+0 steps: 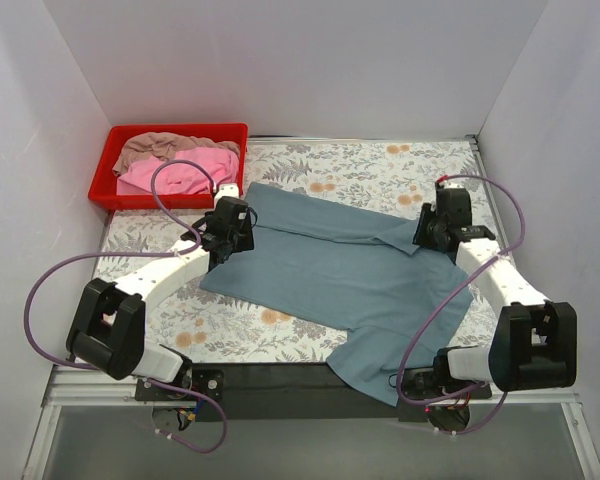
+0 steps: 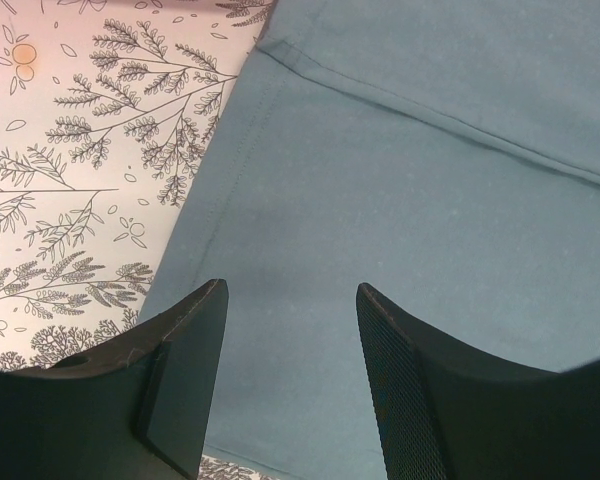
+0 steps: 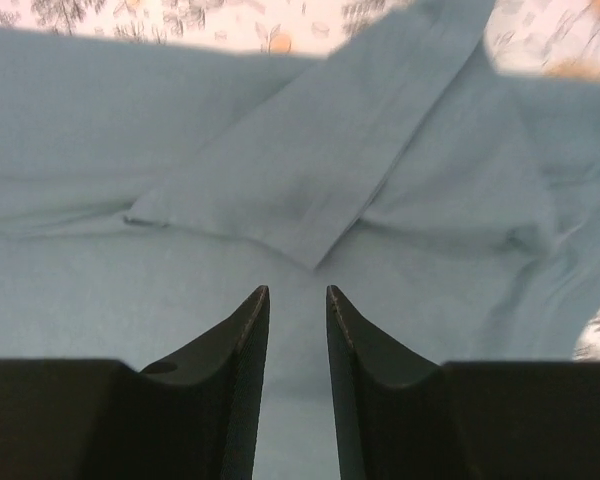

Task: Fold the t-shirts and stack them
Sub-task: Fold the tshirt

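A dusty blue-grey soft cloth t-shirt (image 1: 330, 270) is lying spread out across the middle of the bench (image 1: 380, 165), which is wearing a white cover printed with grey ferns and orange flowers. The shirt is lying slantwise. One end is pointing toward the far left, and its near corner is reaching over the dark strip at the bench's near edge.

The left tool (image 2: 292, 290) is hanging over the shirt's left border, just inside the stitched hem. Its two black fingers are standing well apart, with only flat cloth showing between them and nothing gripped.

The right tool (image 3: 298, 292) is hanging over the shirt's far right part. Its fingers are standing slightly apart, and bare cloth is showing through the narrow gap, so it is clamping nothing. Just ahead of its tips, a short sleeve (image 3: 310, 170) is lying folded inward on top of the shirt's body. Whether either tool's tips are touching the cloth, I cannot tell.

In the far left corner, a rectangular red plastic tray (image 1: 105, 185) is sitting beside the shirt's far end. It is holding a crumpled bright pink cloth t-shirt (image 1: 195, 170) and a beige-tan cloth t-shirt (image 1: 155, 148), which is bunched along the tray's back.
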Available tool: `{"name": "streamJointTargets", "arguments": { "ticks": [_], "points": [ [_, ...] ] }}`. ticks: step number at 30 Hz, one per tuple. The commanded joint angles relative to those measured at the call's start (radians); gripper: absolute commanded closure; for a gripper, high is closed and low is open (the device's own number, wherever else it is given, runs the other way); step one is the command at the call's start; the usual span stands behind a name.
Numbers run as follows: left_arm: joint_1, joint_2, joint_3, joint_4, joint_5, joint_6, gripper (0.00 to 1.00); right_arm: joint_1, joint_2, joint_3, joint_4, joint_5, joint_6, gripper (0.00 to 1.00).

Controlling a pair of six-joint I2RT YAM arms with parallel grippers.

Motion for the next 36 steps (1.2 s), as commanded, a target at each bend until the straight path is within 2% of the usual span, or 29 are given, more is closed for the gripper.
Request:
{"name": "streamJointTargets", "arguments": {
  "ticks": [1,7,9,11,12,21,36],
  "points": [
    [0.000,0.000,0.031,-0.001,-0.004,0.006,0.47,-0.010,-0.012,-0.097,0.177,-0.086,0.134,0.65],
    [0.000,0.003,0.034,-0.003,-0.008,0.010,0.47,-0.070,0.020,-0.215,0.308,-0.092,0.262,0.65],
    [0.000,0.002,0.034,-0.004,-0.008,0.010,0.47,-0.100,0.022,-0.263,0.383,-0.109,0.294,0.60],
    [0.000,0.002,0.034,-0.004,-0.006,0.010,0.47,-0.102,0.031,-0.283,0.437,-0.158,0.309,0.59],
    [0.000,0.002,0.036,-0.004,-0.004,0.009,0.47,-0.137,0.043,-0.288,0.446,-0.166,0.317,0.59],
    [0.000,0.015,0.041,-0.007,0.008,0.010,0.47,-0.160,0.103,-0.314,0.540,-0.215,0.323,0.59],
    [0.000,0.031,0.045,-0.012,0.017,0.010,0.47,-0.171,0.166,-0.321,0.592,-0.276,0.319,0.62]
  ]
}}
